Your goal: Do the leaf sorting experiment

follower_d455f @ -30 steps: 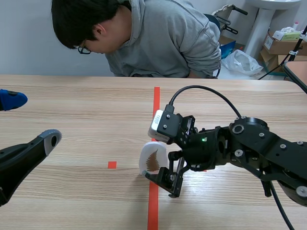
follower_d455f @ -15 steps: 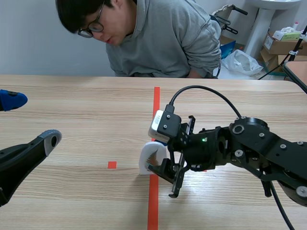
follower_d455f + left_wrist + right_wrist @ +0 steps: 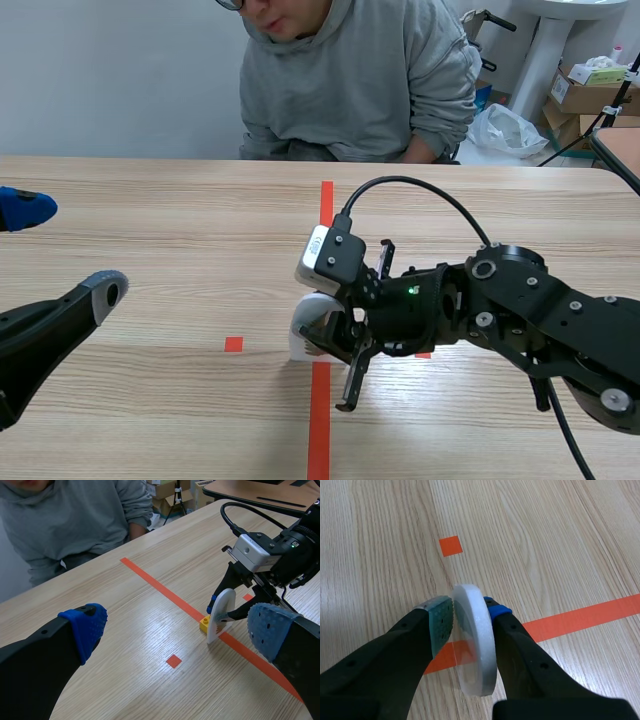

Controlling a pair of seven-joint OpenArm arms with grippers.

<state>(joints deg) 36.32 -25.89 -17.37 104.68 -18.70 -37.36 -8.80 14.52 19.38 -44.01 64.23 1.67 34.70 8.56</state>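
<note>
white leaf disc (image 3: 476, 650) is pinched on edge between the pads of the right gripper (image 3: 469, 616); probably light, stiff, a bit slick, so flat faces are best gripped. left gripper (image 3: 175, 630) is seen wide open

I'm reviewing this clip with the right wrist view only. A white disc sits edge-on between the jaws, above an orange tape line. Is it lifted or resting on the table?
Observer: Resting. In the left wrist view the white disc stands upright with its lower rim on the table.
Operator: Is anything propping it?
Observer: A small yellow block sits against its foot, hidden from your camera.
Operator: And the other arm?
Observer: The left arm is well above the table's left side, its jaws open and empty, apart from the disc.
</note>
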